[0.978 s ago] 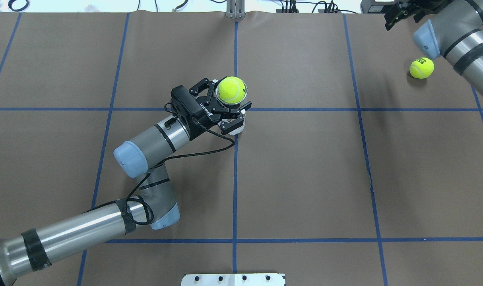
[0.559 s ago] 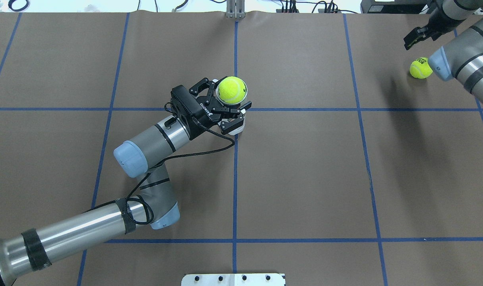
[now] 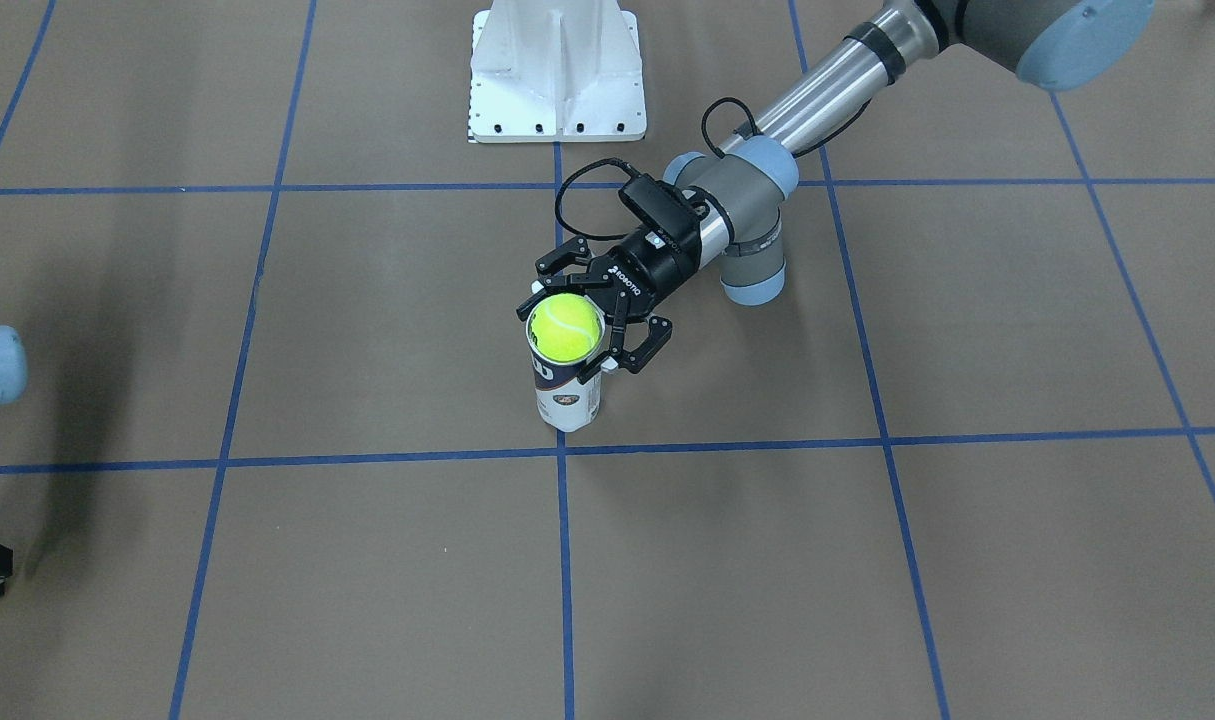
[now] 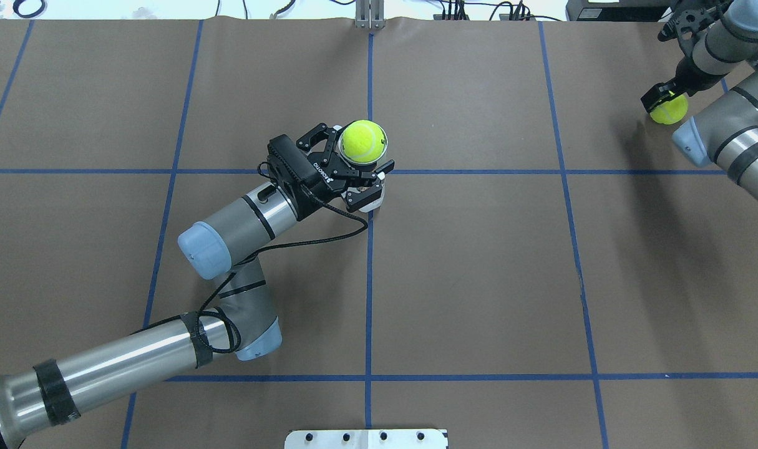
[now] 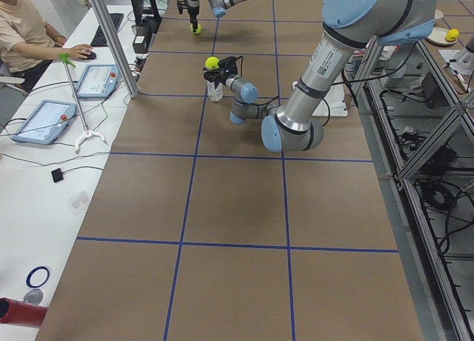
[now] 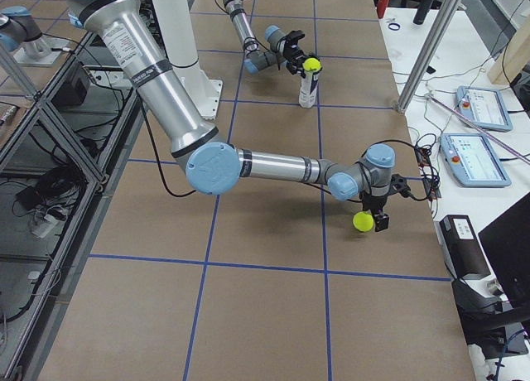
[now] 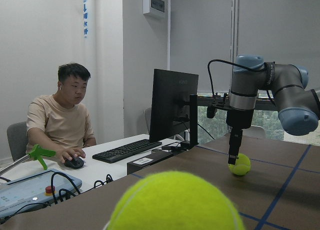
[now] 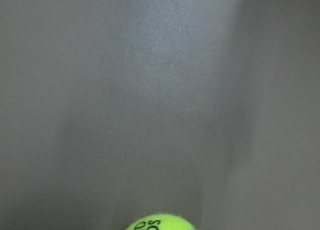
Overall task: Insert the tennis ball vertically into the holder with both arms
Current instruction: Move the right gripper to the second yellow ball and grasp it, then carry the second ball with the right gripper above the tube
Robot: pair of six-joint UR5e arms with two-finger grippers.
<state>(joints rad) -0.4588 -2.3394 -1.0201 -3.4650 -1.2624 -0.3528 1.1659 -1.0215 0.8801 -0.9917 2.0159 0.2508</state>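
The holder, a clear can with a navy-and-white label, stands upright near the table's middle; it also shows in the overhead view. A tennis ball sits in its mouth, half out. My left gripper is open around the holder just under the rim. A second tennis ball lies on the table at the far right. My right gripper points straight down with its fingertips at this ball, and looks open.
The white pedestal base stands at the robot's edge of the table. An operator sits at a side desk with a monitor and a keyboard beyond the far edge. Blue tape lines cross the brown table cover.
My right arm has swung in and its gripper has come down from the far right corner onto the second ball. The left gripper, the holder and the ball in it have not moved.
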